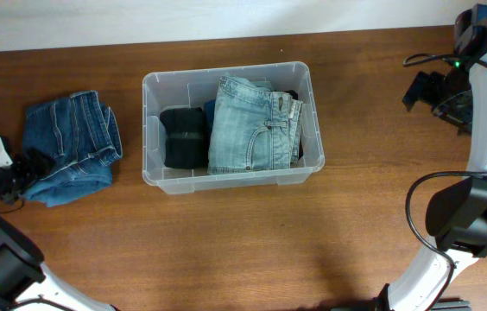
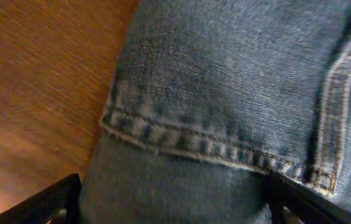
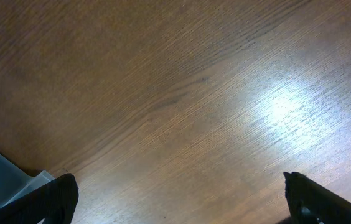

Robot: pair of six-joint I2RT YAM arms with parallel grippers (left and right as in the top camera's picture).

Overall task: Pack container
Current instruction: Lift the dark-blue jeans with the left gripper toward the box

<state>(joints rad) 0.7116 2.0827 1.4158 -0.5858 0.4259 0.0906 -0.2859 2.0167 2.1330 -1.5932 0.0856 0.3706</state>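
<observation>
From overhead, the container (image 1: 152, 130) stands near the middle of the table (image 1: 252, 242), a little toward 12 o'clock. Inside it, folded light blue jeans (image 1: 252, 125) fill the 3 o'clock side. A folded black garment (image 1: 184, 138) lies at the 9 o'clock side, just beside them. A small dark piece shows past the jeans at 3 o'clock; I cannot tell what it is. Outside, at 9 o'clock from the container and close beside it, folded darker jeans (image 1: 71, 147) lie on the wood. My left gripper (image 1: 17, 169) is at the 9 o'clock edge of these jeans. My right gripper (image 1: 422, 91) is at about 3 o'clock from the container, well apart from it.

In the left wrist view, the darker jeans (image 2: 225, 93) fill almost everything, with a stitched hem across the middle and bare table at 9 o'clock. The left gripper (image 2: 175, 208) is spread wide, and the denim lies between its fingers (image 2: 45, 202). I cannot tell if they touch the cloth.

In the right wrist view, I see mostly wood. One corner of the container (image 3: 1, 174) shows at 8 o'clock. The right gripper (image 3: 182, 199) is spread wide with nothing in it.
</observation>
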